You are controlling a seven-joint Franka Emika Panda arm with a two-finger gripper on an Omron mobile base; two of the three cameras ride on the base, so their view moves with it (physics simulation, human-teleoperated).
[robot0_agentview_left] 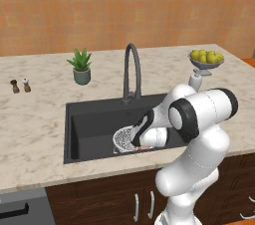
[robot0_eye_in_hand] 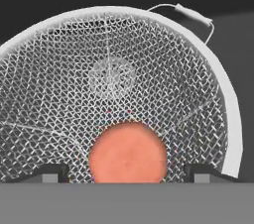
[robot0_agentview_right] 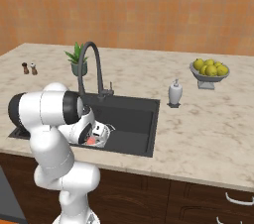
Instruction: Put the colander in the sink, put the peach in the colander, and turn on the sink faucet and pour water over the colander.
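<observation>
With the colander (robot0_eye_in_hand: 114, 89) sitting in the sink (robot0_agentview_left: 89, 119), I have the peach (robot0_eye_in_hand: 128, 152) down inside it between my gripper's (robot0_eye_in_hand: 128, 172) wide-spread tips, seemingly released; next I lift clear and reach for the sink faucet (robot0_agentview_left: 131, 69).

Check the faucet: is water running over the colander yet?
Off, as far as visible. No stream falls from the sink faucet, and the colander with the peach shows no water in the sink.

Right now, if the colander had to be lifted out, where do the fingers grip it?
Grip the colander by its thin rim, coming from above: it sits upright in the sink, mouth up, with the peach inside, so one of the fingers goes inside, one outside.
</observation>
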